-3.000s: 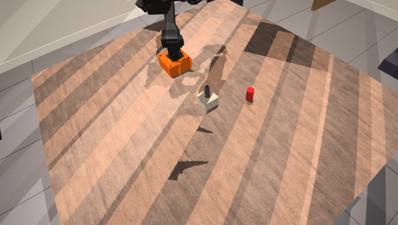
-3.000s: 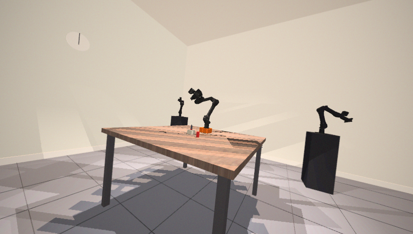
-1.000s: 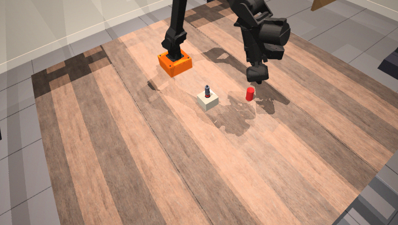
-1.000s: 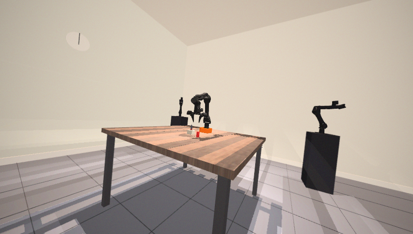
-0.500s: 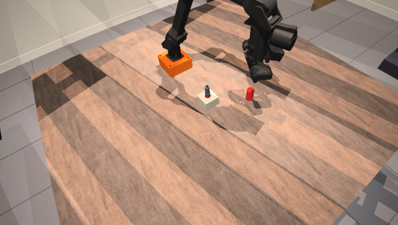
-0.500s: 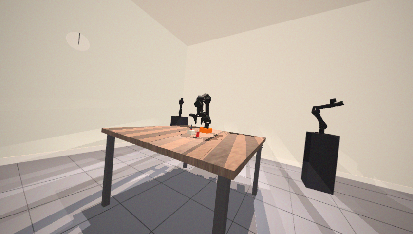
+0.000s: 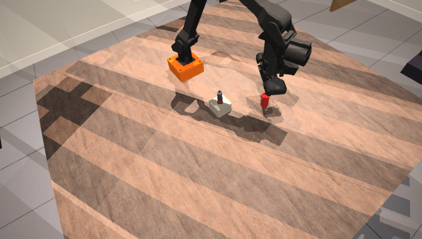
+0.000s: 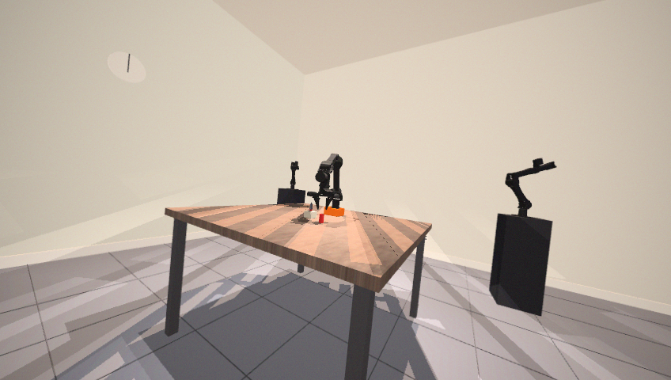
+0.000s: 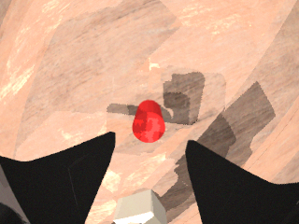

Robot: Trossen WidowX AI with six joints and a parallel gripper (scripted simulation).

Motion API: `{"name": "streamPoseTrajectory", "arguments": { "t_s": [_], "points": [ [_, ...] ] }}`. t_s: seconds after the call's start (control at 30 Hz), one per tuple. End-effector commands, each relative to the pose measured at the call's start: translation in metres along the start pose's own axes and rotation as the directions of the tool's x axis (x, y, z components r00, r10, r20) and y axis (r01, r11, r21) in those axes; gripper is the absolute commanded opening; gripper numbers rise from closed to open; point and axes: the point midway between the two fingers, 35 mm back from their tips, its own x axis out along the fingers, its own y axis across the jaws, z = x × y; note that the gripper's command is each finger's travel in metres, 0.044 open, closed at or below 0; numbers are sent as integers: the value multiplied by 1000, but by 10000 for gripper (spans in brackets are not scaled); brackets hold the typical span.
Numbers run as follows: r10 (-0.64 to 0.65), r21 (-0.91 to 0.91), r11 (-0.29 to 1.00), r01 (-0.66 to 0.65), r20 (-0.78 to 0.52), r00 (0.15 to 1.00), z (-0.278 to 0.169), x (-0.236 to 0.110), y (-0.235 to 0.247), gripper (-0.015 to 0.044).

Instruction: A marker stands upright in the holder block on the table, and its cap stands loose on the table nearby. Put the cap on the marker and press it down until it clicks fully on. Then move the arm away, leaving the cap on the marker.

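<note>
The red cap (image 7: 264, 100) (image 8: 321, 218) (image 9: 149, 122) stands upright and loose on the table. The marker (image 7: 219, 97) (image 8: 311, 207) stands upright and uncapped, dark with a red band low down, in the pale holder block (image 7: 219, 110) (image 8: 307, 214) (image 9: 140, 209). My gripper (image 7: 269, 92) (image 8: 323, 207) (image 9: 151, 142) is open and empty, pointing down just above the cap. In the wrist view the cap shows roughly centred between the two fingertips, slightly beyond them. The top view does not clearly show both fingertips. The marker is out of the wrist view.
The orange arm base (image 7: 186, 72) (image 8: 334, 211) stands on the table behind the holder block. The holder block is a short way to the left of the cap in the top view, and at the bottom edge of the wrist view.
</note>
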Motion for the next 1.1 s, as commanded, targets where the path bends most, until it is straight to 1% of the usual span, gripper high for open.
{"name": "streamPoseTrajectory", "arguments": {
  "t_s": [0.0, 0.17, 1.07],
  "points": [
    [9, -2, 1000, -9, -16, 1000, -2, 11, 2, 245],
    [9, -2, 1000, -9, -16, 1000, -2, 13, 1, 245],
    [9, -2, 1000, -9, -16, 1000, -2, 56, 2, 245]
  ]
}}
